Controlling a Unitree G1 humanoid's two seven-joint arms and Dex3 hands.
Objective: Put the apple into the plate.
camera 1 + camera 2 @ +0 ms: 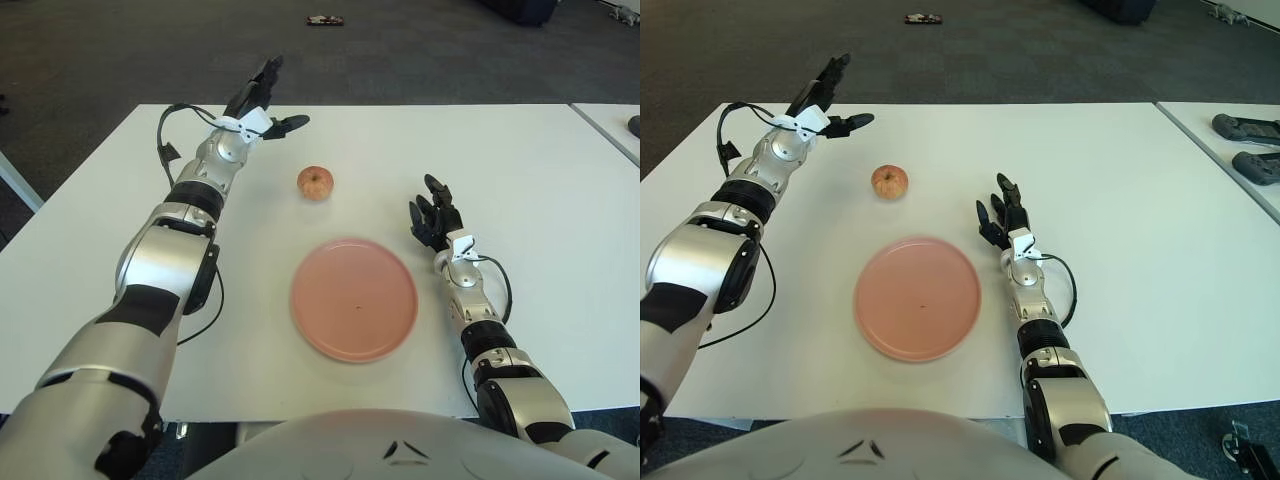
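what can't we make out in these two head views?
- Small dark object on the floor, both views: too small to identify.
- Dark items on the neighbouring table, right eye view: cut by the right edge.
- Right hand beside the plate: contact with the table unclear.

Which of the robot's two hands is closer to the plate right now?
The right hand, showing just right of the pink plate; the left hand is raised beyond the apple, fingers spread.

White table (560,180): apple (316,182) beyond pink plate (354,298), apart.
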